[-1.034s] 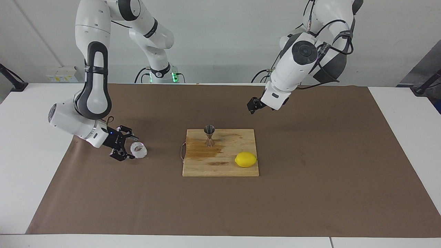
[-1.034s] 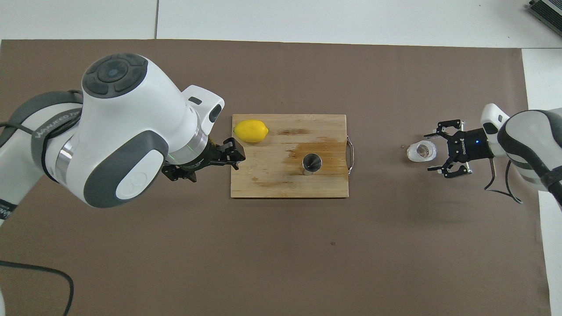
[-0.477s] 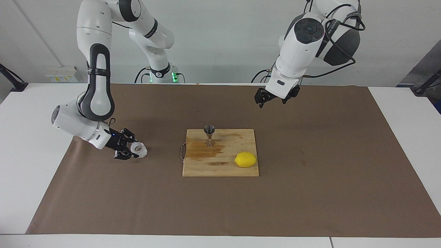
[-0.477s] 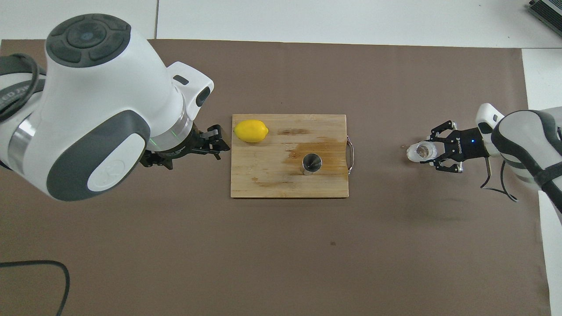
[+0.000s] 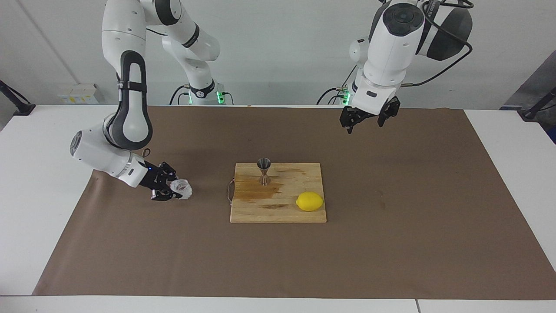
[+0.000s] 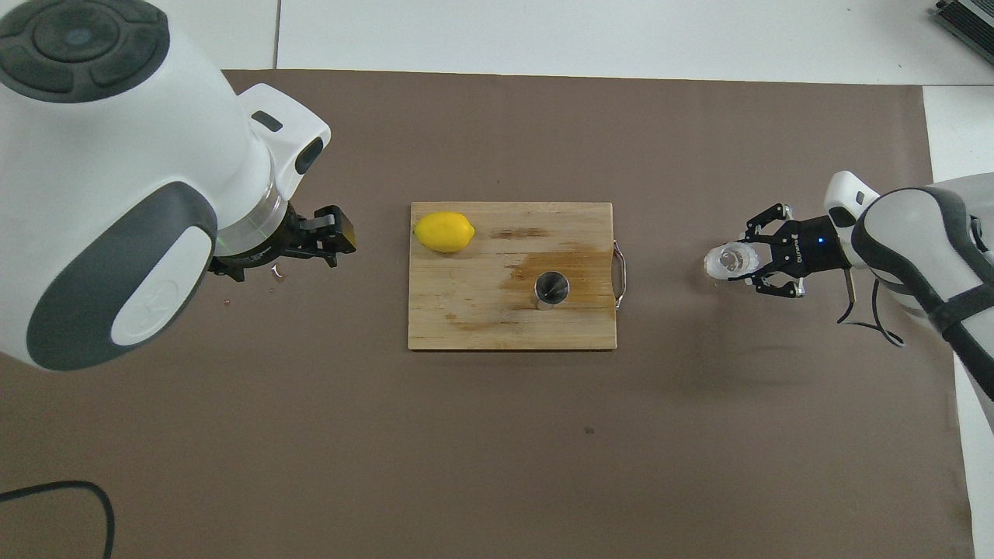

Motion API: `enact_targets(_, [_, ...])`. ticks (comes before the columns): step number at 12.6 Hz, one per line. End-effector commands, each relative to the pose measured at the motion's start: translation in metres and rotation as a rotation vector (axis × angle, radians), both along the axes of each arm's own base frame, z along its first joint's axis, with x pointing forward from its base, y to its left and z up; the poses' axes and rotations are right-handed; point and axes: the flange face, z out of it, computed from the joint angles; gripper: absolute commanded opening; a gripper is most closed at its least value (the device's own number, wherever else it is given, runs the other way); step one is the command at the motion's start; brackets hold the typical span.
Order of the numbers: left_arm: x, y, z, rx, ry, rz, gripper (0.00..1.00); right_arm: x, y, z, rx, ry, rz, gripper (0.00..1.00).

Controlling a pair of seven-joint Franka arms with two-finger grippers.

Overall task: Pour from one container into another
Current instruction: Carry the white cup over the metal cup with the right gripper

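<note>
White wall, brown mat on the table (image 5: 391,243). The cup (image 5: 181,188) sits clamped in the right tool (image 5: 170,188), low over the mat, well apart from the jigger (image 5: 263,171) on the board (image 5: 278,213). A thin grip on faceted glass could slip or spill on the way. The left tool (image 5: 368,118) hangs open, drawing back. The jigger's narrow mouth may catch little, and a nudge could topple it.

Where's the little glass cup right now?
The glass cup is just above the brown mat toward the right arm's end of the table, beside the cutting board, with the right gripper shut on it.
</note>
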Motion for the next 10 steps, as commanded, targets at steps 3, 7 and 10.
enact_targets(3, [0.006,0.057,0.016,-0.012,0.018,-0.068,1.0,-0.009,0.092,0.078,-0.048,0.03,-0.023,0.33])
enact_targets(7, [0.011,0.107,0.021,-0.043,0.033,-0.123,1.0,-0.016,0.175,0.114,-0.176,0.061,-0.046,0.33])
enact_targets(10, [0.007,0.125,0.022,-0.052,0.035,-0.11,1.0,-0.024,0.211,0.114,-0.287,0.059,-0.038,0.31])
